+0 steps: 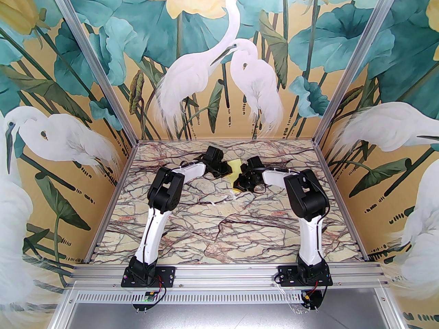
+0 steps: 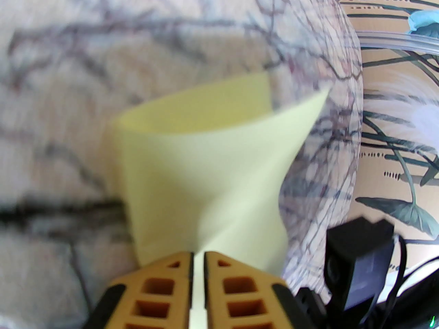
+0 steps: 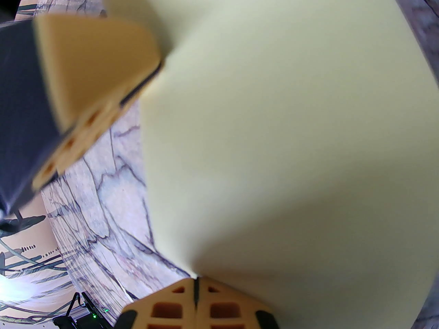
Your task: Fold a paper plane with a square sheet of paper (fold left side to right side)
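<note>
**left gripper** (image 2: 199, 256): at the far centre of the table (image 1: 192, 224), reaching right. jaws narrow, with a slim gap. the sheet's edge runs into that gap; cannot tell whether it is pinched or slack.

**sheet** (image 2: 205, 156): pale yellow, up off the table between the two grippers. it is bowed and twisted, and one corner stands free. no sharp crease can be made out.

**right gripper** (image 3: 196, 281): reaching left, jaws closed on an edge of the sheet.

**handling (judged):**
- very light, thin and limp, so it sags where unsupported.
- creases or tears under a hard pull.
- likely to slide on the smooth marbled top.
- best taken at an edge or corner and pinched flat, with little tension between the two grips.

**hard to make out:**
- from above, both wrists cover most of the sheet.
- both wrist views are blurred, so how its edges line up is unclear.
- the sheet runs off frame in the right wrist view.
- a white bit (image 1: 221, 200) lies near the sheet, too small to identify.
</note>
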You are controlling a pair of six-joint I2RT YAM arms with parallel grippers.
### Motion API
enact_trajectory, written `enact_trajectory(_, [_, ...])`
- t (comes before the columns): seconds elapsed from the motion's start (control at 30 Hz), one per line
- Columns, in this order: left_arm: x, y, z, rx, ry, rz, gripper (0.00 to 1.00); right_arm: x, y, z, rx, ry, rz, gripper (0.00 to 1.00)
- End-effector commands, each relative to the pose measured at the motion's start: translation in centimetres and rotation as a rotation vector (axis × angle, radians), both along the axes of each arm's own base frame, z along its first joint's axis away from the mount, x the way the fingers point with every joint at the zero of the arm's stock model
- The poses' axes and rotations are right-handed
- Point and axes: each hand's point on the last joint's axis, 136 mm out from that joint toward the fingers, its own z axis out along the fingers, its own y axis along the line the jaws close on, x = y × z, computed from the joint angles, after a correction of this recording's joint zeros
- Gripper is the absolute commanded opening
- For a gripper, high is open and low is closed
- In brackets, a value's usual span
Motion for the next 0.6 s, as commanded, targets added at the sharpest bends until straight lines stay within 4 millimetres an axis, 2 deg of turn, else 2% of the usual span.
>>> enact_trajectory(0.0, [-0.9, -1.7, 4.2, -0.113, -0.065, -0.034, 0.16, -1.6, -1.3, -2.2, -0.069, 0.056, -0.004, 0.00])
enact_trajectory(0.13, [-1.8, -2.0, 4.2, -0.128, -0.059, -0.033, 0.17, -1.4, -1.3, -2.1, -0.072, 0.055, -0.004, 0.00])
enact_trajectory(0.3, [-2.1, -2.2, 5.1, -0.145, -0.081, -0.023, 0.19, -1.6, -1.3, -2.3, -0.074, 0.061, -0.002, 0.00])
enact_trajectory(0.47, [-3.3, -2.7, 2.5, -0.122, -0.027, -0.042, 0.15, -1.4, -1.4, -2.1, -0.060, 0.062, -0.009, 0.00])
enact_trajectory(0.57, [-3.6, -2.2, 1.0, -0.091, -0.016, -0.035, 0.07, -1.5, -1.4, -2.1, -0.057, 0.065, -0.009, 0.00])
